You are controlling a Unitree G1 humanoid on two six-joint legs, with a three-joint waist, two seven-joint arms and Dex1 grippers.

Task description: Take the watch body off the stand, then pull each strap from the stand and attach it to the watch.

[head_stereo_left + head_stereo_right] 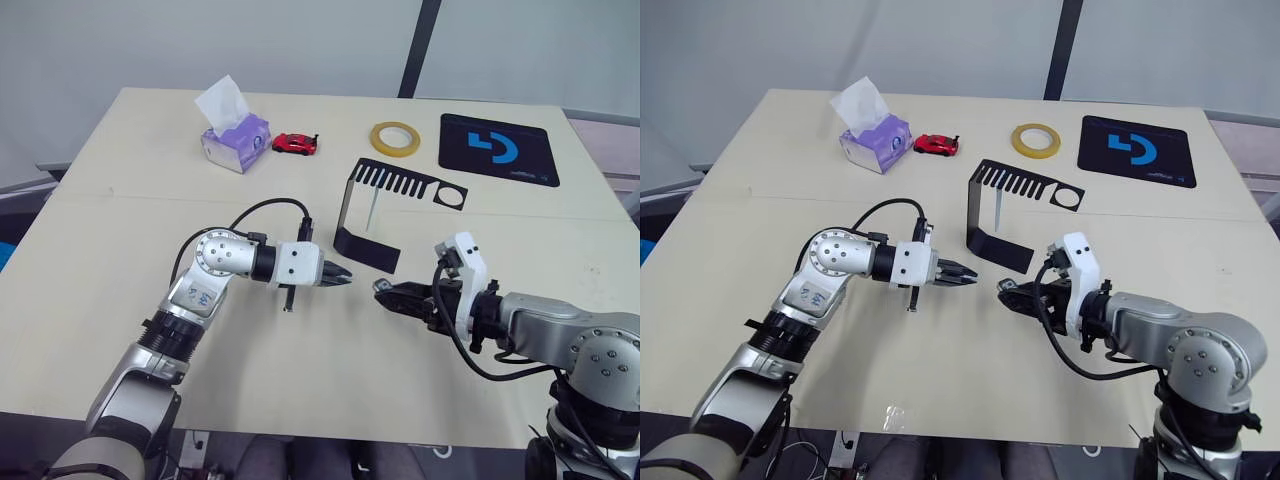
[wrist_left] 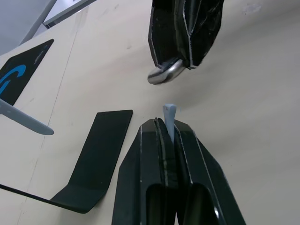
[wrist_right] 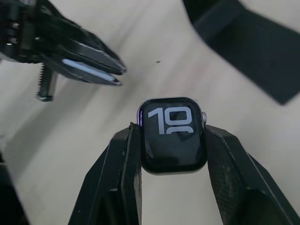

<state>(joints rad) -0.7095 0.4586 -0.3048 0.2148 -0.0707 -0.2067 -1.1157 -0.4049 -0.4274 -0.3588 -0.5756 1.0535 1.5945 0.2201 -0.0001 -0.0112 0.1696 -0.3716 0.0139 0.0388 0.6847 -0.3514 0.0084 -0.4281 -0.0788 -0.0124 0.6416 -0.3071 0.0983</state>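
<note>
My right gripper [image 1: 383, 290] is shut on the watch body [image 3: 173, 136], a small grey-rimmed case whose dark screen shows white digits. My left gripper [image 1: 343, 277] faces it a short gap away, shut on one pale grey-blue strap [image 2: 168, 119] whose tip pokes out between the fingers. Both hover well above the table, in front of the stand [image 1: 365, 250], a black bent bracket with a comb-slotted top arm [image 1: 400, 182]. A second strap [image 1: 372, 208] hangs from that comb arm.
At the far side of the table stand a tissue box [image 1: 235, 140], a red toy car [image 1: 295, 143], a yellow tape roll [image 1: 395, 138] and a black mat with a blue logo [image 1: 498, 148].
</note>
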